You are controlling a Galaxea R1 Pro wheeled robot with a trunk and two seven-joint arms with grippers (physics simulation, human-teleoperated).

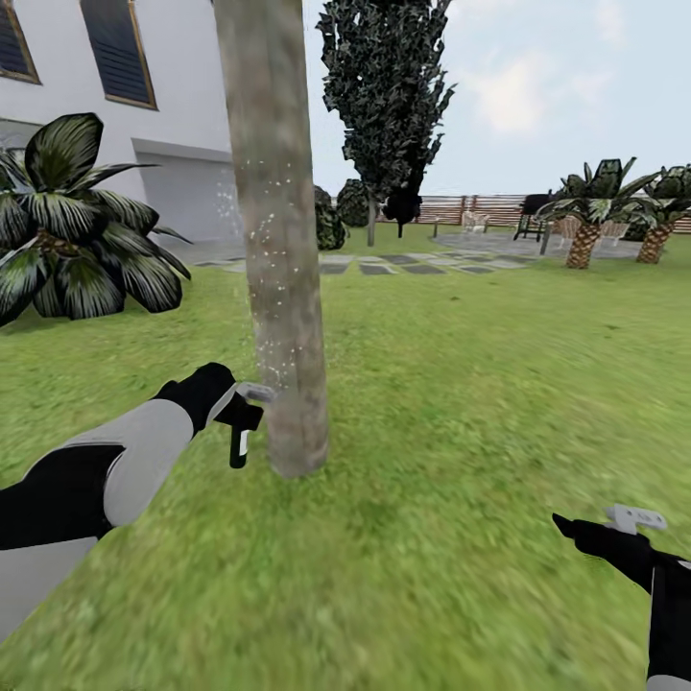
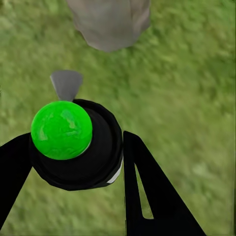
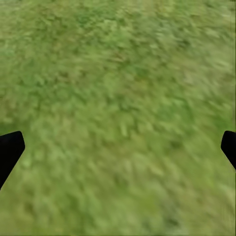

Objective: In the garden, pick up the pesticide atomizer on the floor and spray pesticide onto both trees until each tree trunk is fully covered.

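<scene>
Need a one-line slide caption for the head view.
Left gripper holds the pesticide atomizer at the base of a tree trunk flecked with white spray droplets, right gripper idle over the lawn.

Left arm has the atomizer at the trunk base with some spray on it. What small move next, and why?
Probably raise the left gripper with the atomizer slowly up the trunk. White spray specks dot only the trunk's middle stretch, and the nozzle sits low beside the base, so higher bark looks uncovered.

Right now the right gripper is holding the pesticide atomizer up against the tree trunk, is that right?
Not quite: the left gripper holds the pesticide atomizer by the tree trunk, as the head view shows. The right gripper holds nothing, over grass.
</scene>
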